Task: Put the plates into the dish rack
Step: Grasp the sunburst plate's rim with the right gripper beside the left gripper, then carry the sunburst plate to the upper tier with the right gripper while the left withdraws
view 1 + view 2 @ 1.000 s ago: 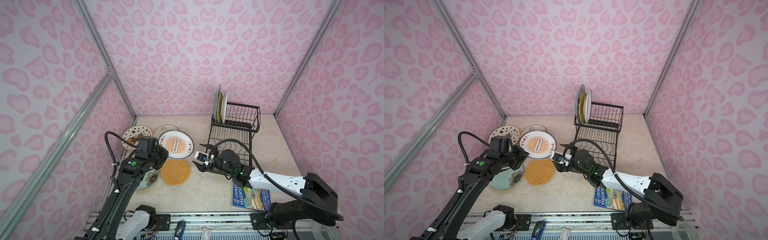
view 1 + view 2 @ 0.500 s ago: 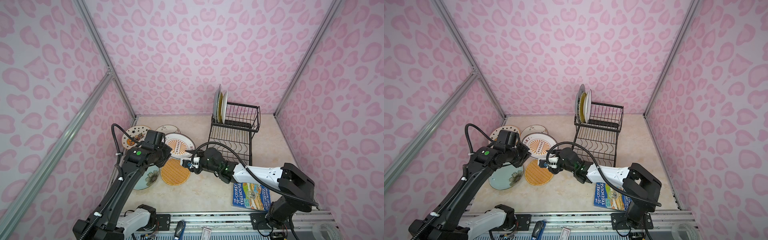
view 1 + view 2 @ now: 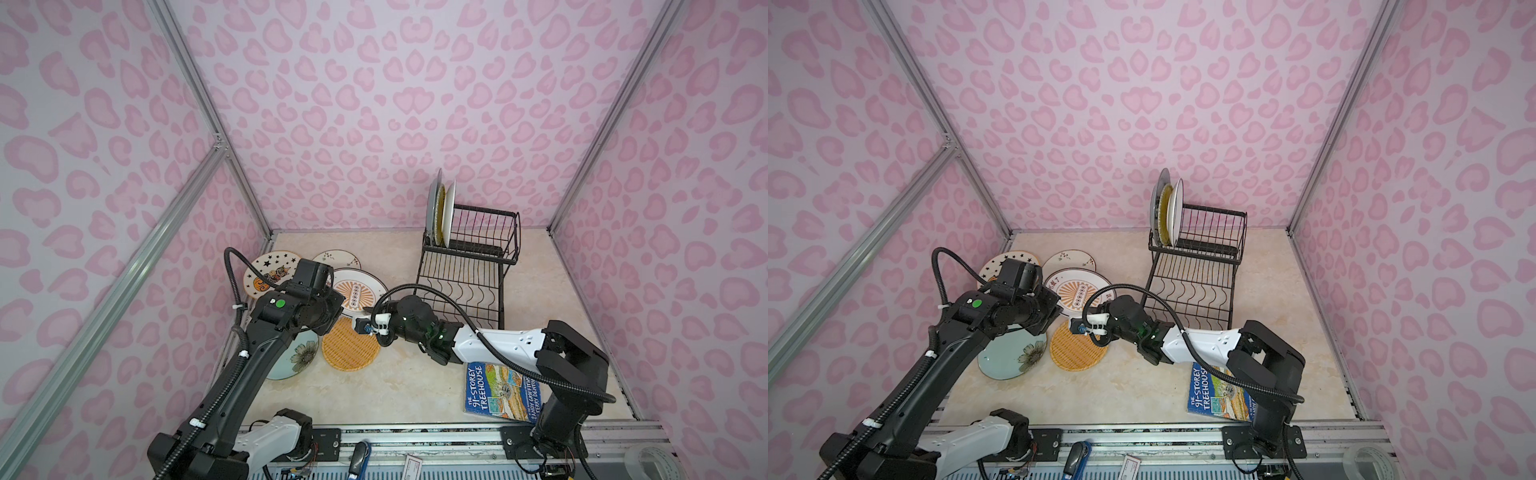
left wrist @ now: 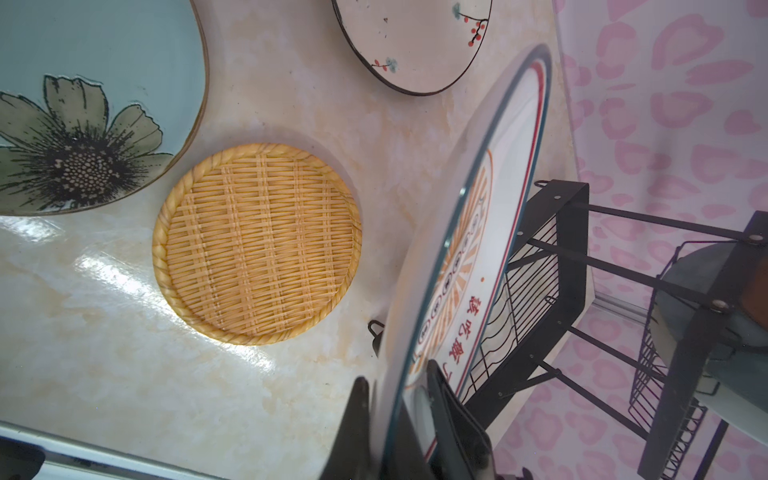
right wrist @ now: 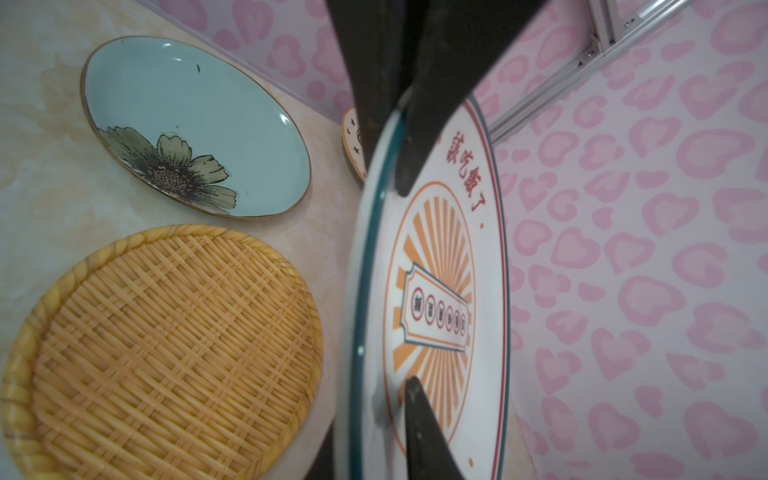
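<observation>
The white sunburst plate (image 3: 358, 291) (image 5: 436, 299) is tilted up off the table left of the dish rack (image 3: 461, 286). My left gripper (image 3: 337, 305) (image 4: 395, 415) is shut on its left rim. My right gripper (image 3: 365, 309) (image 5: 374, 419) is closing on the front rim. Three plates (image 3: 441, 208) stand upright in the rack's raised basket (image 3: 1208, 237). Flat on the table lie the star plate (image 3: 270, 272), the sprig plate (image 3: 338, 259), the pale green floral plate (image 3: 299, 357) (image 5: 199, 133) and the orange woven-look plate (image 3: 351, 347) (image 4: 255, 243).
A blue paperback book (image 3: 500, 392) lies near the table's front edge under my right arm. Pink patterned walls close in the table on the left, back and right. The rack's wide wavy-wire tray (image 3: 1192, 291) holds nothing.
My right gripper has reached left to the sunburst plate and is closing on its rim. My left gripper has stayed shut on the plate, which it still holds up off the table.
</observation>
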